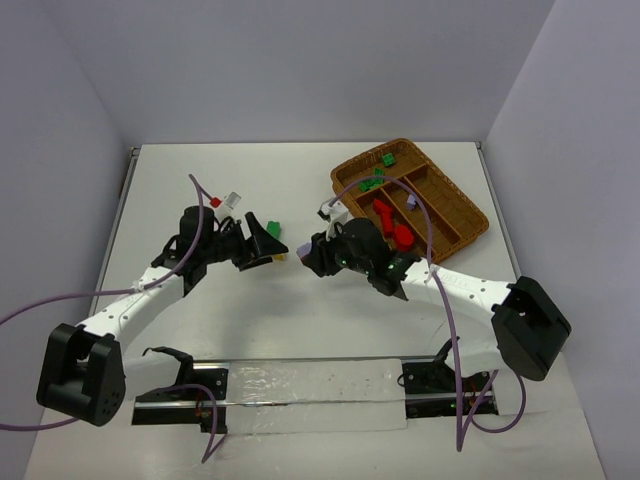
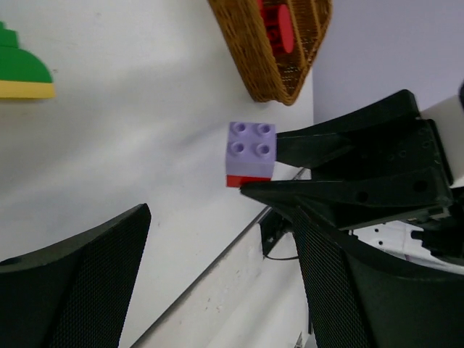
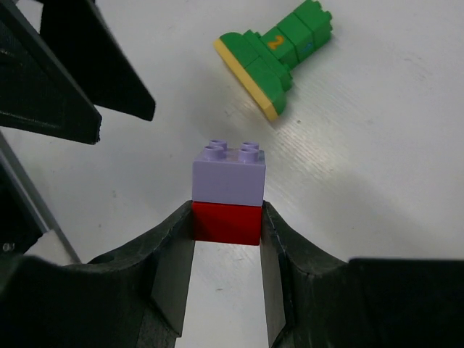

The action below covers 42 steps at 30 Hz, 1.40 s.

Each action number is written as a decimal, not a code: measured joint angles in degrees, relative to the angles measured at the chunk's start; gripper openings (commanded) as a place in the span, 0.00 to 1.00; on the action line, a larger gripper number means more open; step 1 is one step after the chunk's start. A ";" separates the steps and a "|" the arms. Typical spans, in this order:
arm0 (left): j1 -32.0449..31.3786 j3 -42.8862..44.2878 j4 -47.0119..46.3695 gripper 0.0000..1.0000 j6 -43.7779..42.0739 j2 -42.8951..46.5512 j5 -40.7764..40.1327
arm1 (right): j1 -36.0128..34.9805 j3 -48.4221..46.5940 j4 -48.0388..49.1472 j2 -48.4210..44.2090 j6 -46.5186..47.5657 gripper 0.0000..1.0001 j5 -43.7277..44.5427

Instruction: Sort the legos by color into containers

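My right gripper (image 3: 227, 222) is shut on a red brick (image 3: 225, 222) that carries a lilac brick (image 3: 228, 177) on top, held well above the table. In the left wrist view the same lilac brick (image 2: 251, 148) pokes out from the right gripper's black fingers (image 2: 348, 170). My left gripper (image 2: 221, 243) faces it, open. A green-and-yellow lego piece (image 3: 275, 54) lies on the table beyond the held stack. The wicker tray (image 1: 400, 144) stands at the back right and holds green legos (image 1: 385, 158) and red legos (image 1: 383, 212) in separate compartments.
The tray's corner (image 2: 264, 69) is close to the right gripper (image 1: 312, 252). A metal rail (image 1: 300, 385) runs along the near edge.
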<state>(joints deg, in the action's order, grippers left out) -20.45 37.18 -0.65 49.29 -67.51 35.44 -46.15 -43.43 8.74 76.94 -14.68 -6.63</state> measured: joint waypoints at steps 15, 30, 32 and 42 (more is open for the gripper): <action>-2.49 -2.33 -12.98 0.83 5.96 -5.78 5.59 | -0.11 0.72 1.59 0.01 1.10 0.00 -6.06; -4.25 -1.54 -16.70 0.13 7.65 -9.45 6.79 | -0.25 0.72 2.09 -0.06 1.19 0.00 -7.68; -4.22 -1.44 -16.81 0.00 8.16 -9.66 6.76 | -0.22 0.72 2.05 -0.23 1.49 0.00 -7.31; -1.71 -3.67 -19.94 0.00 15.05 -7.47 1.52 | -0.37 3.66 0.58 -4.48 1.75 0.00 -3.93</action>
<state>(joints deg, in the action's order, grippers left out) -22.17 33.51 -20.60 64.34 -74.98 36.96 -46.52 -39.77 9.32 72.46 -12.93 -10.56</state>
